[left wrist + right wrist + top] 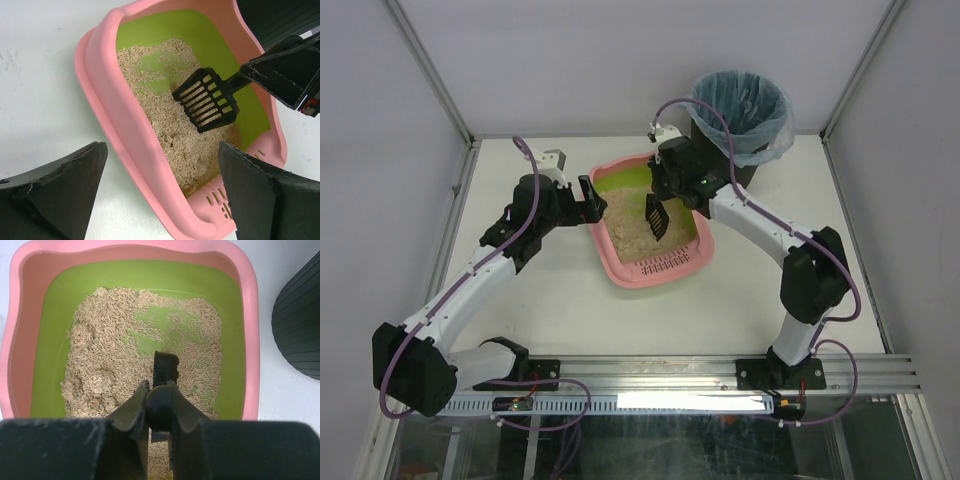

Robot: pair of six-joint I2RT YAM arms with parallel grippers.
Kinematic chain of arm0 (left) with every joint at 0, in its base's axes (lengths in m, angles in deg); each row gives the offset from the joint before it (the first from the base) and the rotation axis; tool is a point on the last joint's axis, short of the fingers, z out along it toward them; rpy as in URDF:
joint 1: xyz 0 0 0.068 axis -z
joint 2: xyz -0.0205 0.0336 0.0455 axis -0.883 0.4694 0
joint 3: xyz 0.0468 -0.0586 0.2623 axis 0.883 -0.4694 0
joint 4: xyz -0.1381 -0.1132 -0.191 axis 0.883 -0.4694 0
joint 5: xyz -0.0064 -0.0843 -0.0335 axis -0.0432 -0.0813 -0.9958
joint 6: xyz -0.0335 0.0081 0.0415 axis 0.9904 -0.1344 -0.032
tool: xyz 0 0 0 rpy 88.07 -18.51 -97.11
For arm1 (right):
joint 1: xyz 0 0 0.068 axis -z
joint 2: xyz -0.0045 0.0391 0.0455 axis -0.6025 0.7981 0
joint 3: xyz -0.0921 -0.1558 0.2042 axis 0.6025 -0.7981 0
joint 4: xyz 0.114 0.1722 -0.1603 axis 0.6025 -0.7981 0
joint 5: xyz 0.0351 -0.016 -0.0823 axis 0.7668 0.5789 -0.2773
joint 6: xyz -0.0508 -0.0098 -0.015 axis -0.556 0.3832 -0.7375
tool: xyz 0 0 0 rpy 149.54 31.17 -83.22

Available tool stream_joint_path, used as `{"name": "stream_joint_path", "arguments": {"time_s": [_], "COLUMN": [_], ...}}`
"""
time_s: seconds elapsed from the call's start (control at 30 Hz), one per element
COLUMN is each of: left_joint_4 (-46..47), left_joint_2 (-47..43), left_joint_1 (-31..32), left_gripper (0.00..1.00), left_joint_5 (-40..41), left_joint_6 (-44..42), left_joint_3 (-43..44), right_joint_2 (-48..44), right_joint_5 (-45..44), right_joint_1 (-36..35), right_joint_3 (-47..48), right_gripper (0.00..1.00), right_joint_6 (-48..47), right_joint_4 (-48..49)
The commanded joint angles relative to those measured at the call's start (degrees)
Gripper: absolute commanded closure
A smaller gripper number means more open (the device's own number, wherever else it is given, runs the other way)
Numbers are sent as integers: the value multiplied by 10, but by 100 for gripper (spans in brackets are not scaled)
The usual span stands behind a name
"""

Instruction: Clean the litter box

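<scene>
The pink litter box (620, 268) sits mid-table, with a green lining (55, 340) and beige litter (100, 360) heaped toward the slotted grille end (217, 200). My right gripper (667, 185) is shut on the handle of a black slotted scoop (657, 217) and holds the scoop head (207, 102) just over the litter. In the right wrist view the gripper (161, 395) clamps the round handle, with the scoop (166, 365) edge-on below. My left gripper (588, 198) is open and empty, its fingers (65, 190) spread either side of the box's left rim (130, 135).
A black bin with a blue bag (740, 115) stands at the back right, just behind the litter box and beside my right gripper; its ribbed wall shows in the right wrist view (300, 330). White walls enclose the table, and an aluminium rail (720, 375) runs along the near edge.
</scene>
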Motion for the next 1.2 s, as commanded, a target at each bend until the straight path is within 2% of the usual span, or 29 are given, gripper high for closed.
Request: {"name": "stream_joint_path", "arguments": {"time_s": [0.0,0.27,0.47,0.93,1.17], "left_joint_4": [27,27,27,28,27], "left_joint_2": [-7,-11,-8,-7,-5], "left_joint_1": [-6,-6,-6,-6,-6], "left_gripper": [3,2,2,2,3], "left_joint_5": [-4,-2,-6,-7,-6], "left_joint_6": [0,0,1,2,0], "left_joint_3": [7,7,7,7,7], "right_joint_2": [7,-15,-33,-85,-78], "right_joint_5": [65,110,100,108,122], "right_joint_1": [-4,-4,-3,11,11], "right_joint_3": [7,-21,-68,-209,-248], "right_gripper": [100,100,100,100,100], "right_joint_6": [34,65,94,263,318], "right_joint_4": [-39,-20,10,157,211]}}
